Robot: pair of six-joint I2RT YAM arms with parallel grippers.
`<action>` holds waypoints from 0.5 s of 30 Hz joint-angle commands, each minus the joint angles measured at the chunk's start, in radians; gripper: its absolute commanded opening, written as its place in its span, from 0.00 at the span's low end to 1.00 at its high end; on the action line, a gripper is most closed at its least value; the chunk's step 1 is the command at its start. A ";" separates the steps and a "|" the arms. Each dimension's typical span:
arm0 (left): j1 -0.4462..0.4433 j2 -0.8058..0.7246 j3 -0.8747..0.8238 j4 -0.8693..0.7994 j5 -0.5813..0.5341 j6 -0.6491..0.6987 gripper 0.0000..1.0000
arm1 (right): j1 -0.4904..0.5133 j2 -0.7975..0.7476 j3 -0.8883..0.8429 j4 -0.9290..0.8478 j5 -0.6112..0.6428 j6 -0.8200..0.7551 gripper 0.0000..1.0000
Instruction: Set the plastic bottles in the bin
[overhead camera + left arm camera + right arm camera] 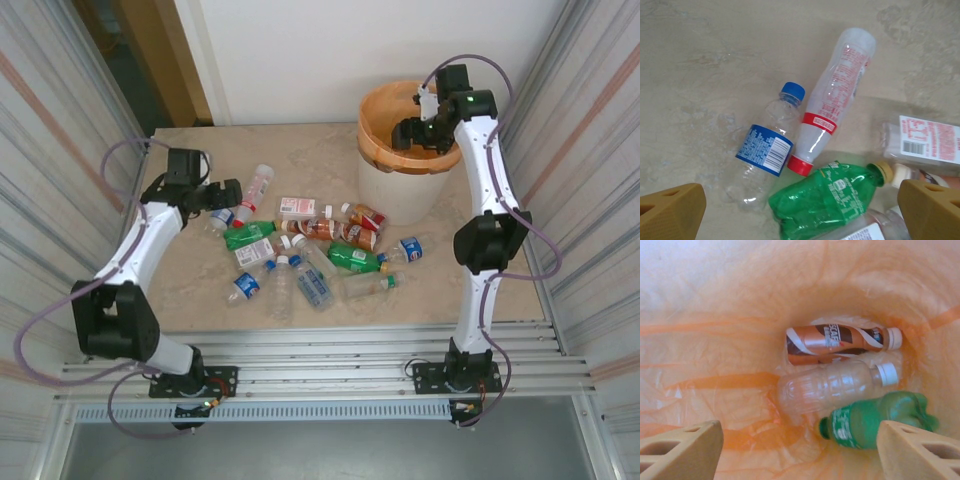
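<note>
Bottles (835,387), three, are lying in bin (400,195); right hand (800,445) is hovering spread above; left hand (800,210) is hovering spread over green bottle (825,200)

Bright, even light; soft shadows; right wrist view slightly hazy.

Lab robot cell: corrugated metal walls (50,150), aluminium mounting rails (320,372), marble-look tabletop (310,165).

blue-capped bottle (764,150), red-capped bottle (832,97), crushed green bottle (827,200), touching
</note>
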 commanded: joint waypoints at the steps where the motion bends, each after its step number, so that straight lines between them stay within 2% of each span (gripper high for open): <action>1: 0.006 0.077 0.087 -0.110 -0.011 0.128 0.97 | 0.005 -0.112 0.027 0.024 0.036 0.001 0.84; 6: 0.014 0.191 0.173 -0.171 -0.011 0.195 0.92 | 0.003 -0.227 -0.042 0.081 0.107 0.030 0.92; 11: 0.035 0.281 0.231 -0.224 0.005 0.240 0.92 | 0.000 -0.377 -0.193 0.185 0.166 0.063 0.99; 15: 0.057 0.345 0.264 -0.254 0.019 0.263 0.91 | 0.001 -0.507 -0.344 0.286 0.201 0.086 0.98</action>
